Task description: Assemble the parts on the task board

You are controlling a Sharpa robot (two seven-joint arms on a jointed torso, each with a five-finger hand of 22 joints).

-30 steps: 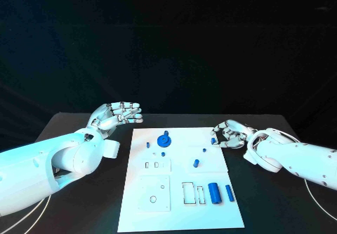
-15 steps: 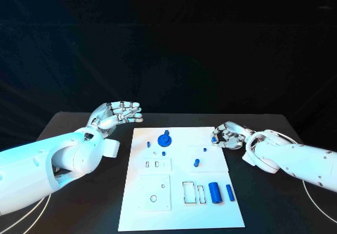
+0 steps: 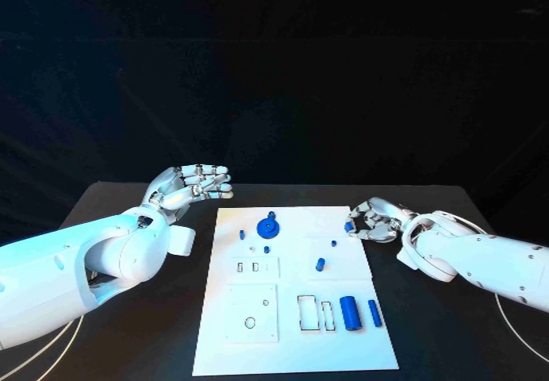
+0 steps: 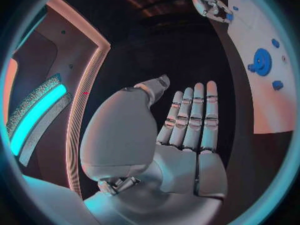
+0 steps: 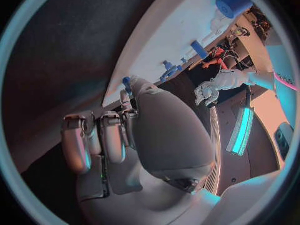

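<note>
The white task board (image 3: 297, 349) lies in the middle of the table. On it are a blue gear (image 3: 266, 230), a short blue peg (image 3: 321, 264), a thick blue cylinder (image 3: 350, 313) and a thin blue rod (image 3: 373, 313). My right hand (image 3: 372, 220) sits at the board's right edge with its fingers curled in, pinching a small blue part (image 3: 349, 228); the same part (image 5: 127, 80) shows at its fingertips in the right wrist view. My left hand (image 3: 192, 184) hovers beyond the board's far left corner, fingers (image 4: 190, 115) extended and holding nothing.
A white insert plate (image 3: 250, 313) with a hole and two rectangular slots (image 3: 307, 312) occupy the board's near half. Small blue pegs (image 3: 243, 235) stand near the gear. Bare black table (image 3: 458, 333) lies on both sides of the board.
My right hand has drifted slightly toward the back and right with the small blue part. The left hand has not moved.
</note>
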